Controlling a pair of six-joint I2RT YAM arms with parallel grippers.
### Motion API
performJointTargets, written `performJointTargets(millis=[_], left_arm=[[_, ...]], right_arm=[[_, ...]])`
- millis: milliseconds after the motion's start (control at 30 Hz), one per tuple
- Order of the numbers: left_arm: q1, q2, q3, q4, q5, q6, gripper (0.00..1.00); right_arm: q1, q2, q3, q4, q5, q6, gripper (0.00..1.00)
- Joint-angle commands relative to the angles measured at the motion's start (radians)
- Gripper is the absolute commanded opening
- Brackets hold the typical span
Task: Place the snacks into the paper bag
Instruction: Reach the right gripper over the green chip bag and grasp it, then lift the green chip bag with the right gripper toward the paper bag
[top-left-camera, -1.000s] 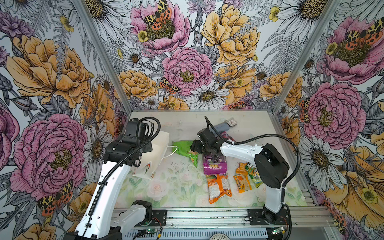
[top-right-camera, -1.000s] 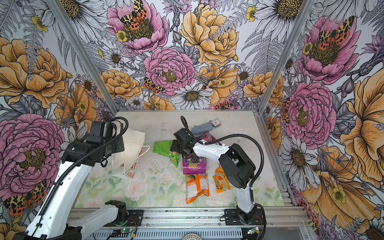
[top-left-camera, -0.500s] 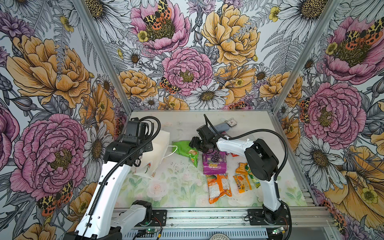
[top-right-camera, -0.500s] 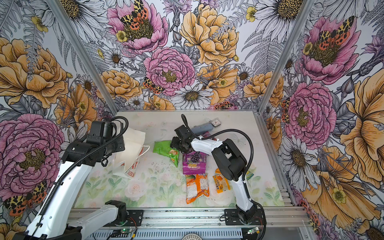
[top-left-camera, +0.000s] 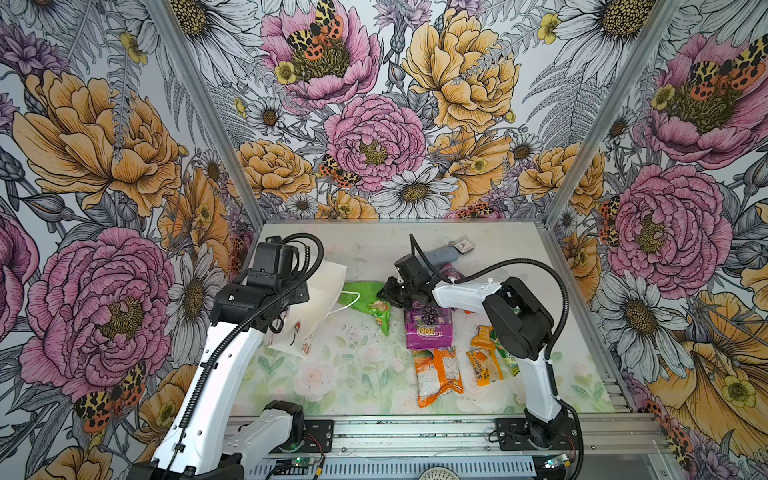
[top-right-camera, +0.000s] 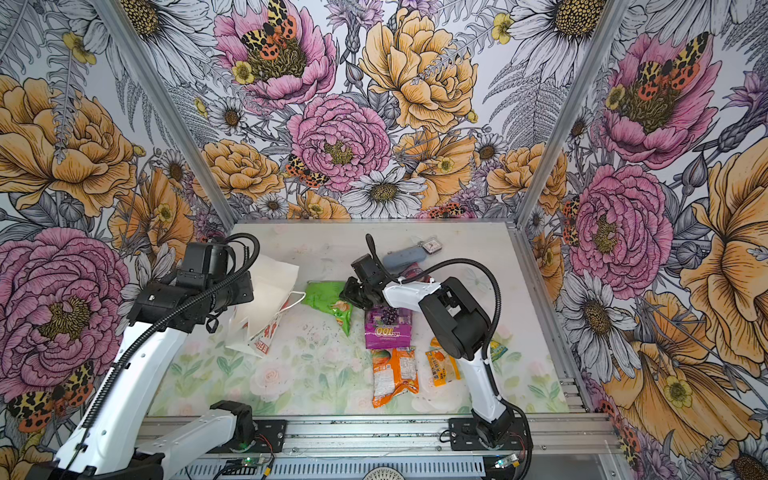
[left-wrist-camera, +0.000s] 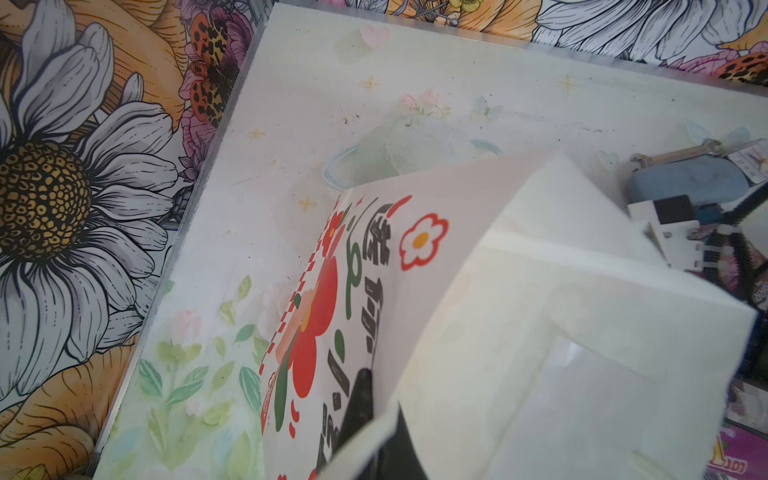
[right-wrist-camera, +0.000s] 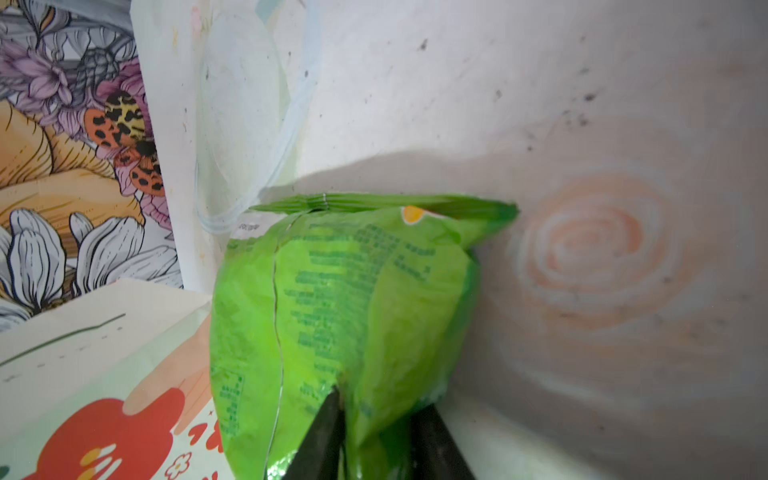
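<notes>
Key relation: the paper bag (top-left-camera: 322, 291) lies to the left of the right claw (top-left-camera: 392, 293) in both top views, with the green packet (top-left-camera: 368, 301) between them; the coming move looks like a short carry leftward into the bag's mouth
Long axis: the packet reaches away from the claw toward the bag; its far end is at the white cord handle (top-left-camera: 350, 300)
Right claw: narrowed on the packet's near end, which is pinched between the two dark fingers (right-wrist-camera: 332, 415) in the right wrist view
Left claw (left-wrist-camera: 380, 399): clamped on the bag's edge, one finger on the printed wall and one inside; the bag is tilted, its mouth facing the packet
Nearer arm: the right, already on the packet; the left is occupied with the bag
Other snacks: the purple pouch (top-left-camera: 428, 328) and orange packets (top-left-camera: 438, 374) lie flat on the bench (top-left-camera: 332, 374), near the right arm, not yet bagged
Risk: as I judge it, the cord handle could snag the packet's leading end
</notes>
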Motion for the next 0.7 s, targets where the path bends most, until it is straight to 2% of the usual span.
performJointTargets(millis=[0,133,267,433,667], left_arm=[[0.008,-0.003,-0.006,0.035,0.032,0.006,0.0],[0.013,0.002,-0.006,0.034,0.032,0.0,0.0],[0.024,0.008,-0.006,0.04,0.032,-0.014,0.0],[0.027,0.011,-0.014,0.076,0.085,-0.035,0.0],[0.028,0.051,0.0,0.117,0.068,-0.073,0.0]], right_arm=[[-0.001,-0.058,-0.035,0.088,-0.026,0.018,0.17],[-0.001,-0.156,-0.092,0.109,-0.01,0.007,0.09],[0.002,-0.3,-0.133,0.059,0.033,-0.063,0.08],[0.001,-0.48,-0.186,-0.009,0.096,-0.154,0.05],[0.002,-0.725,-0.242,-0.072,0.219,-0.26,0.03]])
